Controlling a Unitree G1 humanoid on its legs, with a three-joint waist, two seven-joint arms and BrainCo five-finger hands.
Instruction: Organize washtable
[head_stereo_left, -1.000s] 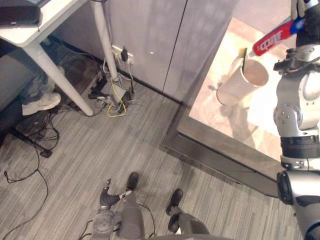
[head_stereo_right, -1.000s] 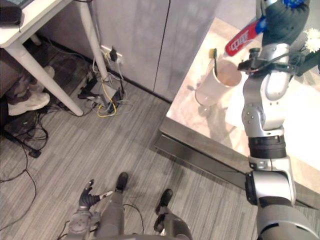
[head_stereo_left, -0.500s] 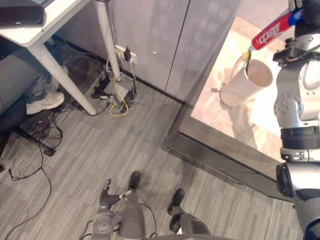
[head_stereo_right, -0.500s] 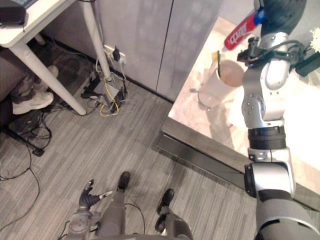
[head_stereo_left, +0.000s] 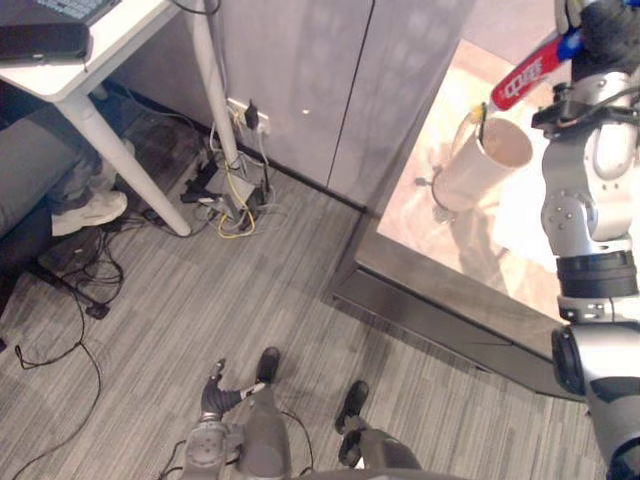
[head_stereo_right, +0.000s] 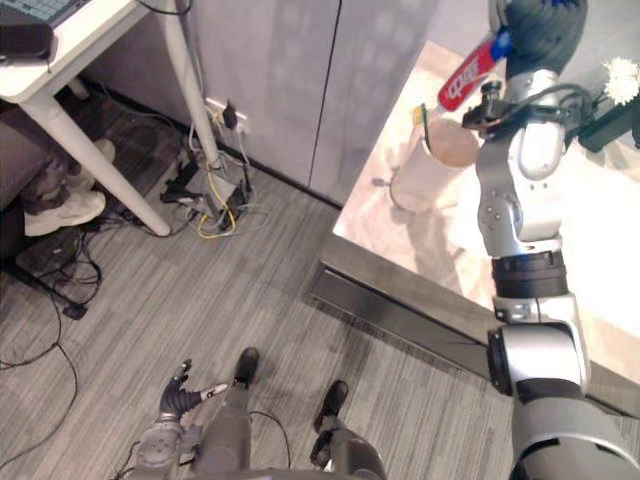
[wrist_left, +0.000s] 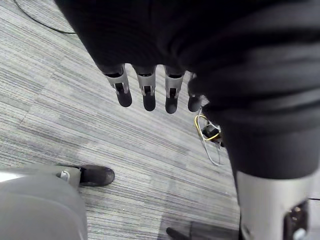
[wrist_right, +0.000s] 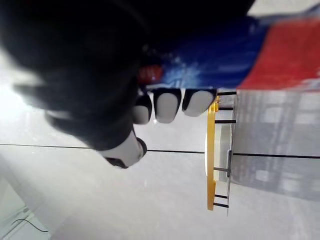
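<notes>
White cup (head_stereo_left: 465, 175), perhaps a toothbrush (head_stereo_left: 482, 128) inside

Grey carpet (head_stereo_left: 180, 300); grey wall panels (head_stereo_left: 300, 60); white desk (head_stereo_left: 125, 30).

Silver-grey segmented right arm (head_stereo_right: 515, 190) with black joint bands; left hand (wrist_left: 175, 45) and right hand (wrist_right: 85, 70) wear dark ribbed covers, silver fingers (wrist_left: 145, 87) dark-tipped.

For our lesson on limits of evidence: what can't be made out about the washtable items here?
Toothpaste tube: blue end hidden inside the right hand, both eye views; blurred in right wrist view.
Toothbrush: lower part hidden by the cup wall, eye views.
Washtable: right side behind the right arm.
</notes>
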